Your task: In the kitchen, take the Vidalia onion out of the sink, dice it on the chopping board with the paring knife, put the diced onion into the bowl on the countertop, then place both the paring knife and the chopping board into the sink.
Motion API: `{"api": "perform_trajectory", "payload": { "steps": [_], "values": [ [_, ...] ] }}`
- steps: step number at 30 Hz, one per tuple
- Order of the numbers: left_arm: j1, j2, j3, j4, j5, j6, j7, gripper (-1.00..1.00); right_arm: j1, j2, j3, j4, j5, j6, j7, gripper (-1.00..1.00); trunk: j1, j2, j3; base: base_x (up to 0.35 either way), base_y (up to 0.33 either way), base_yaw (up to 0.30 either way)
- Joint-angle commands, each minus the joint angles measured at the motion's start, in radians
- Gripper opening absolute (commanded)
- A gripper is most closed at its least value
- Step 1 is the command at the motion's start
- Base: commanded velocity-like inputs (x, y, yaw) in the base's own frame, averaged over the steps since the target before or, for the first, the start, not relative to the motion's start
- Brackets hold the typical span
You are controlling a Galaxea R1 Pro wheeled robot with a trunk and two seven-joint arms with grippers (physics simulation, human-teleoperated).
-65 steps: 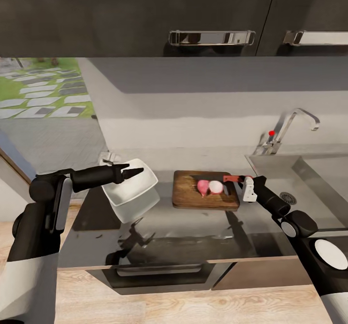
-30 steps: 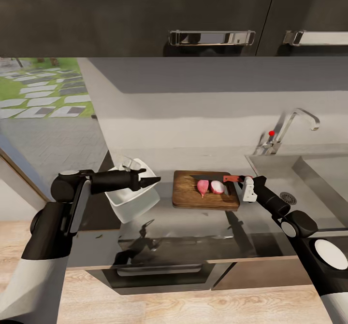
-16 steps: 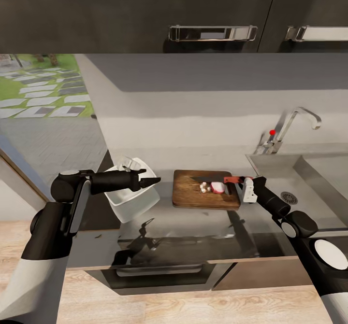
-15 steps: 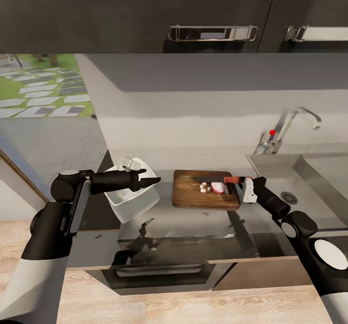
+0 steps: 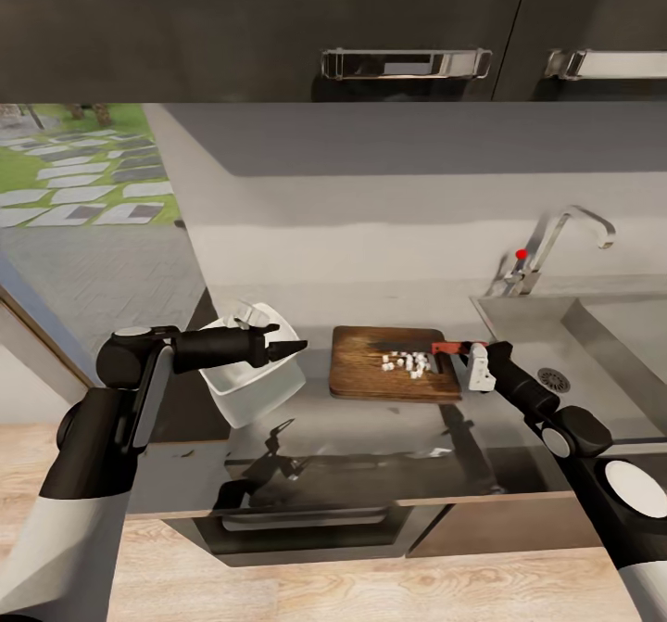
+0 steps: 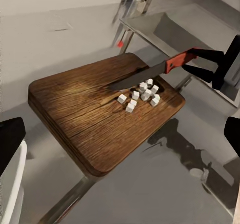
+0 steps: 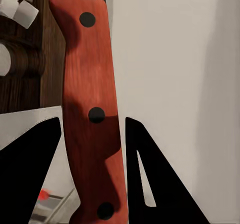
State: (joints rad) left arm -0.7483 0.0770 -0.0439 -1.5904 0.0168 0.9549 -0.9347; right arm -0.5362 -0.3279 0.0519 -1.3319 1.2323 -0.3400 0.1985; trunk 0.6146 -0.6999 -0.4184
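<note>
A: Onion?

B: Diced now (image 5: 408, 362); a small heap of white cubes on the chopping board (image 5: 361, 372), toward the end nearer the sink (image 5: 593, 325); seen likewise from the left wrist (image 6: 141, 95), cubes bunched just beside the blade; no pink halves as in the picture half a second back.

A: Board and knife?

B: Dark-brown board (image 6: 90, 119) flat on the grey countertop (image 5: 371, 437), between bowl and sink; paring knife (image 5: 443, 348) held over the board's far side, blade above the wood close to the cubes, red handle (image 7: 90, 109) reaching off the board's sink-side edge; whether touching the wood, cannot tell.

A: Right claw?

B: Right gripper (image 5: 460, 351) clamped on the red handle; from the right wrist camera, a dark finger (image 7: 30, 169) pressed on either side of the handle; from the left wrist camera, black fingers (image 6: 207, 64) pinching the handle's end.

A: Left claw?

B: Left gripper (image 5: 295, 348) poised above the white bowl (image 5: 250, 386), pointing toward the board; fingers spread wide apart, nothing between them.

A: Bowl?

B: On the countertop, just beside the board's end away from the sink; white rim also at the edge of the left wrist view (image 6: 12, 184); contents hidden by the arm.

A: Sink?

B: Steel basin at the counter's right end, chrome faucet (image 5: 565, 237) with a red knob behind it.
</note>
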Motion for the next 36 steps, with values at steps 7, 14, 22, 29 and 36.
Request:
{"api": "perform_trajectory", "payload": {
  "steps": [7,14,22,29,36],
  "values": [
    [-0.001,0.001,-0.001,0.0,0.002,-0.002,-0.001,1.0,-0.001,-0.002,0.0,-0.001,0.003,-0.002,0.005,-1.0,0.0,-0.001,-0.001,0.0,-0.172,0.0],
    [-0.001,0.001,0.002,0.0,0.002,-0.002,-0.001,1.0,-0.001,-0.002,0.0,-0.001,0.004,-0.002,0.005,-1.0,0.0,-0.001,-0.001,0.0,-0.027,0.0],
    [-0.001,0.002,0.005,0.0,0.002,-0.002,-0.001,1.0,-0.001,-0.002,-0.024,-0.002,-0.009,-0.003,0.003,-1.0,0.0,-0.001,-0.001,0.0,-0.001,0.0],
    [-0.001,0.001,0.006,0.0,0.002,-0.004,0.0,1.0,-0.002,0.0,-0.074,-0.003,-0.163,0.008,0.031,-1.0,0.0,-0.001,-0.001,0.0,0.0,0.0],
    [-0.001,0.0,0.013,0.001,0.001,-0.007,0.005,1.0,-0.012,0.0,-0.082,-0.006,-0.463,0.152,0.117,-1.0,0.0,-0.001,-0.001,0.0,0.0,0.0]
  ]
}}
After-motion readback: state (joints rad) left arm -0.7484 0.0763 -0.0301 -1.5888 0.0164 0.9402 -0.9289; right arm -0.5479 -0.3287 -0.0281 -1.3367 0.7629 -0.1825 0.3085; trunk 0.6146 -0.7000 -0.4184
